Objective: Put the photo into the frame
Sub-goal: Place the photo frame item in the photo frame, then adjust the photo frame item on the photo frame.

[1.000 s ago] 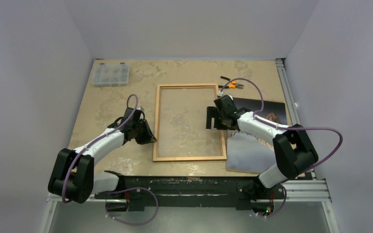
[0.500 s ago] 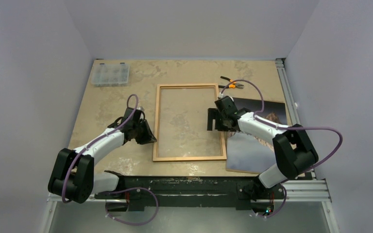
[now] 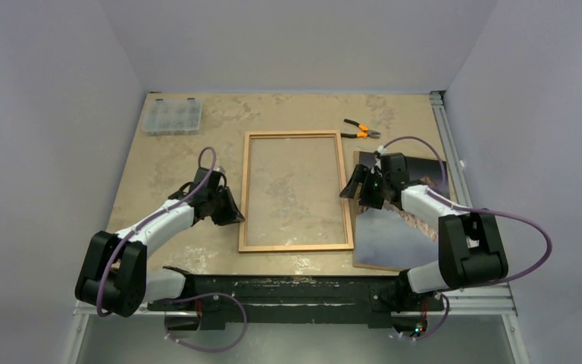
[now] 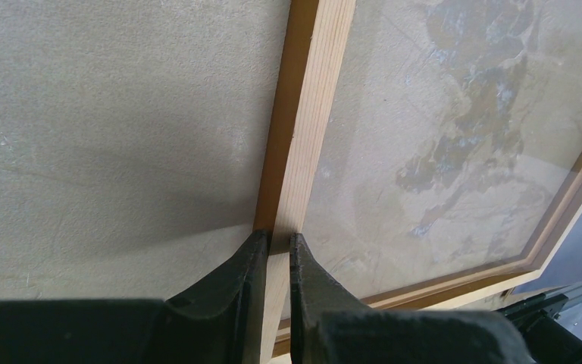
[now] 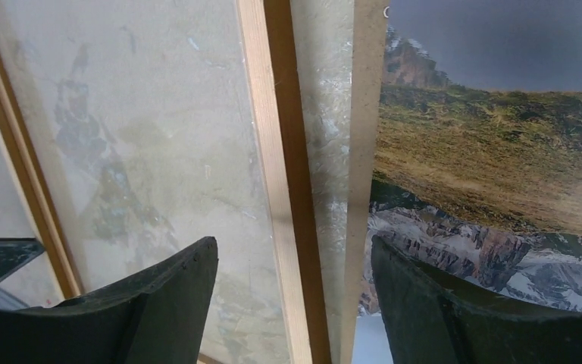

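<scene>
The frame (image 3: 295,134), thin light orange-brown wood, lies flat mid-table with bare tabletop showing through it. My left gripper (image 3: 236,216) is shut on the frame's left rail (image 4: 303,129), one finger (image 4: 246,262) on each side of the wood. The photo (image 3: 395,235), a rocky mountain over a lake, lies face up just right of the frame, on a brown board whose edge (image 5: 365,152) shows. My right gripper (image 3: 353,186) hangs open above the gap, one finger over the frame's inside, the other over the photo (image 5: 500,152). Its jaws (image 5: 294,244) hold nothing.
A clear plastic compartment box (image 3: 172,116) sits at the back left. Orange-handled pliers (image 3: 361,130) lie behind the frame's far right corner. A metal rail (image 3: 449,152) runs along the table's right edge, close to the photo.
My right gripper has swung right, from inside the frame to above its right rail and the photo's left edge, and its jaws have narrowed a little. The left arm has not moved.
</scene>
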